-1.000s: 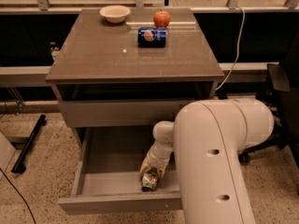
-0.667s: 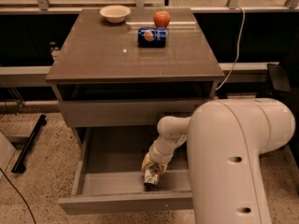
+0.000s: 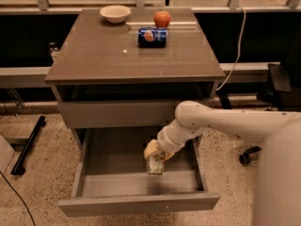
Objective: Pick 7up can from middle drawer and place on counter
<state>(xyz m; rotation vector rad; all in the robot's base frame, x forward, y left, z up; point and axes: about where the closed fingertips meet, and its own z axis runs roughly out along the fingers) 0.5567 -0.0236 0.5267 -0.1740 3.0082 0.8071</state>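
The middle drawer (image 3: 113,157) is pulled open below the counter (image 3: 117,55). My arm reaches into it from the right. My gripper (image 3: 154,157) hangs over the drawer's middle, a little right of centre. It is shut on the 7up can (image 3: 155,167), a small can with a green-and-white label. The can hangs tilted under the fingers, well above the drawer floor and close behind the front panel. The fingers hide the can's top.
On the counter's far side lie a blue Pepsi can (image 3: 152,36) on its side, a red apple (image 3: 162,19) and a white bowl (image 3: 115,13). A closed drawer front (image 3: 113,113) sits above the open one. A black chair (image 3: 282,79) stands at the right, a black bar (image 3: 28,145) on the floor at the left.
My gripper and the 7up can have risen together well up from the drawer floor. The arm's elbow has swung to the right.
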